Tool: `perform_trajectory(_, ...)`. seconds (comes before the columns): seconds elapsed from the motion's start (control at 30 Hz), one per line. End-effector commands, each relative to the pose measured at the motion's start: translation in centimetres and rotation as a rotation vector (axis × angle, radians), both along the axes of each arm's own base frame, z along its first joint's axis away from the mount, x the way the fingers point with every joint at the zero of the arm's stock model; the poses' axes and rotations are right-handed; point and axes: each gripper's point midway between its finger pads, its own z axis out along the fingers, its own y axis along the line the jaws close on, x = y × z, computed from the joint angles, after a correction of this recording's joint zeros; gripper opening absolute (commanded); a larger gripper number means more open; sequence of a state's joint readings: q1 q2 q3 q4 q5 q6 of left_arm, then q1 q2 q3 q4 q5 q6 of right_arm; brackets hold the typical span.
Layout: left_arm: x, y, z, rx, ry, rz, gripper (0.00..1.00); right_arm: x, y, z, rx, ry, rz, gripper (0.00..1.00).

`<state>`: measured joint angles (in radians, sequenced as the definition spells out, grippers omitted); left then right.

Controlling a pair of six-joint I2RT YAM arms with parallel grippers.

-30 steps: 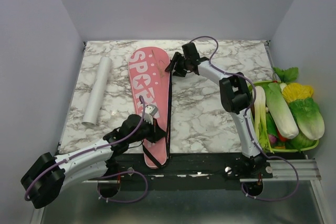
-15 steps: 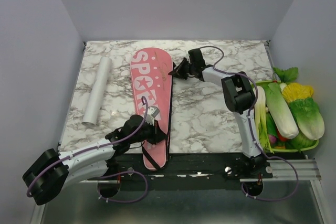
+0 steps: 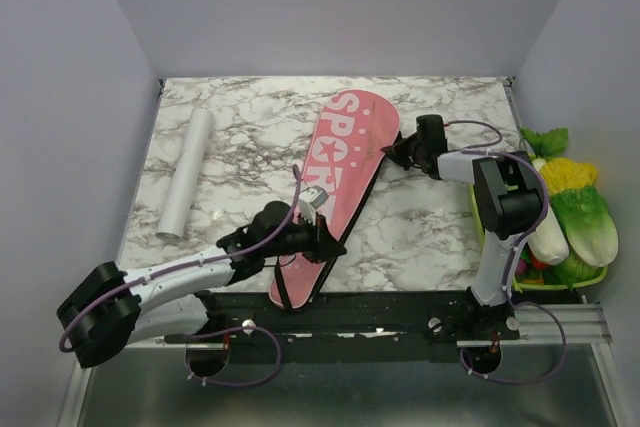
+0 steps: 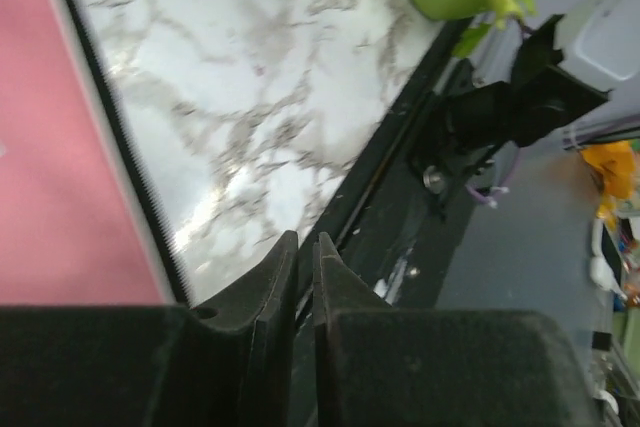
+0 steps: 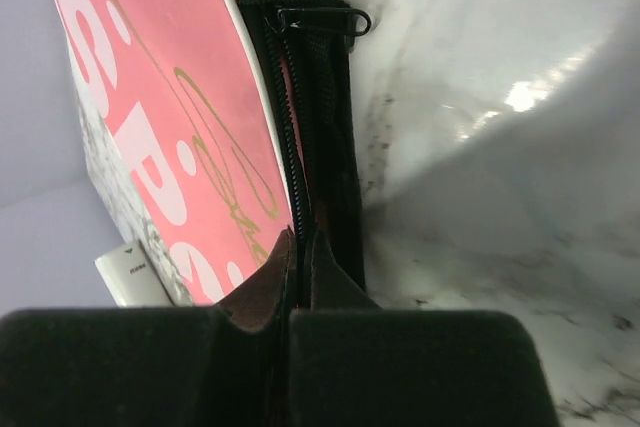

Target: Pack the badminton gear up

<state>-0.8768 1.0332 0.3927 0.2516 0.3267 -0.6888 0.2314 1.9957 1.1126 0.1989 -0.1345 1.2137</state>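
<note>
The pink bag (image 3: 340, 167) with white "SPORT" lettering lies slantwise on the marble table, wide end at the far right, narrow end at the near edge. My right gripper (image 3: 392, 153) is shut on the black zipper edge at the bag's (image 5: 150, 77) right side; the zipper runs in between the fingertips of the right gripper (image 5: 300, 242), and the zipper pull (image 5: 320, 19) lies further along. My left gripper (image 3: 338, 245) is held up by the bag's narrow end. The left gripper (image 4: 304, 247) shows a narrow gap with nothing in it, the bag (image 4: 60, 167) to its left. A white tube (image 3: 187, 173) lies at the far left.
A green tray (image 3: 540, 286) of toy vegetables (image 3: 565, 202) sits off the table's right edge, close to the right arm. The black front rail (image 3: 400, 305) runs along the near edge. Grey walls close in the left, back and right sides.
The bag's wide end has swung to the right with my right gripper, which closed on its zipper edge. My left gripper moved right along the narrow end and its jaws parted slightly.
</note>
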Motion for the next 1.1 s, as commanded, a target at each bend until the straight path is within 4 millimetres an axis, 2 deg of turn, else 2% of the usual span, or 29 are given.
perform_trajectory(0.0, -2.5, -5.2, 2.4, -0.077, 0.013, -0.173, 0.18, -0.2, -3.9, 0.1, -0.03, -0.009, -0.156, 0.0)
perform_trajectory(0.07, -2.8, -6.7, 1.0, -0.05, 0.035, -0.191, 0.19, -0.4, -4.5, 0.5, -0.031, -0.014, -0.165, 0.0)
perform_trajectory(0.13, -3.1, -8.0, 0.3, -0.033, 0.039, -0.191, 0.2, -1.0, -5.5, 0.2, -0.044, -0.001, -0.178, 0.0)
perform_trajectory(0.17, -2.9, -8.3, -1.4, 0.01, 0.061, -0.178, 0.2, -1.2, -5.7, 0.8, -0.045, -0.014, -0.178, 0.01)
perform_trajectory(0.23, -2.1, -8.6, -2.8, 0.053, 0.065, -0.132, 0.18, -1.8, -6.5, 0.8, -0.065, -0.008, -0.188, 0.0)
perform_trajectory(0.27, -1.8, -8.2, -4.7, 0.109, 0.089, -0.105, 0.17, -2.0, -6.6, 1.0, -0.068, -0.009, -0.189, 0.0)
perform_trajectory(0.3, -1.3, -8.0, -5.4, 0.138, 0.094, -0.075, 0.11, -2.3, -6.7, 1.4, -0.076, -0.013, -0.184, 0.0)
perform_trajectory(0.33, 0.0, -7.4, -6.3, 0.183, 0.074, 0.008, 0.08, -2.6, -6.9, 1.5, -0.081, -0.005, -0.184, 0.0)
perform_trajectory(0.37, 0.4, -6.6, -7.7, 0.241, 0.085, 0.045, 0.08, -2.9, -7.6, 1.3, -0.105, 0.002, -0.208, 0.01)
perform_trajectory(0.43, 2.3, -5.3, -8.6, 0.316, 0.05, 0.157, 0.04, -3.5, -7.9, 1.7, -0.121, 0.009, -0.211, 0.01)
perform_trajectory(0.47, 2.5, -4.2, -9.4, 0.372, 0.051, 0.19, 0.02, -4.0, -8.1, 1.6, -0.129, 0.018, -0.211, 0.01)
perform_trajectory(0.53, 3.4, -3.3, -9.7, 0.42, 0.032, 0.247, 0.02, -4.9, -8.4, 1.6, -0.149, 0.039, -0.214, 0.0)
perform_trajectory(0.57, 4.1, -1.9, -10.3, 0.482, 0.013, 0.304, 0.02, -5.3, -8.5, 1.5, -0.156, 0.049, -0.214, 0.01)
perform_trajectory(0.6, 4.5, -1.5, -10.2, 0.499, 0.002, 0.327, 0.01, -6.1, -8.7, 0.9, -0.167, 0.067, -0.215, 0.0)
perform_trajectory(0.67, 5.4, 0.3, -10.5, 0.572, -0.033, 0.391, 0.01, -6.8, -9.0, 1.3, -0.172, 0.061, -0.219, 0.0)
perform_trajectory(0.7, 5.9, 0.6, -10.2, 0.578, -0.05, 0.416, 0.01, -7.2, -9.1, 1.2, -0.175, 0.067, -0.219, 0.0)
perform_trajectory(0.83, 6.9, 3.0, -10.6, 0.643, -0.061, 0.475, 0.0, -9.5, -9.4, -0.1, -0.19, 0.118, -0.206, 0.03)
perform_trajectory(0.93, 7.9, 4.5, -10.8, 0.663, -0.059, 0.524, 0.0, -10.4, -9.3, -0.1, -0.19, 0.119, -0.191, 0.12)
perform_trajectory(0.97, 8.2, 4.8, -10.6, 0.661, -0.064, 0.535, 0.0, -11.1, -9.3, -0.6, -0.195, 0.132, -0.18, 0.24)
perform_trajectory(1.03, 8.9, 5.5, -10.5, 0.66, -0.067, 0.557, 0.0, -12.1, -9.2, -0.7, -0.205, 0.144, -0.15, 0.36)
perform_trajectory(1.07, 9.6, 6.1, -10.2, 0.659, -0.069, 0.577, 0.0, -12.7, -9.2, -1.0, -0.209, 0.152, -0.139, 0.46)
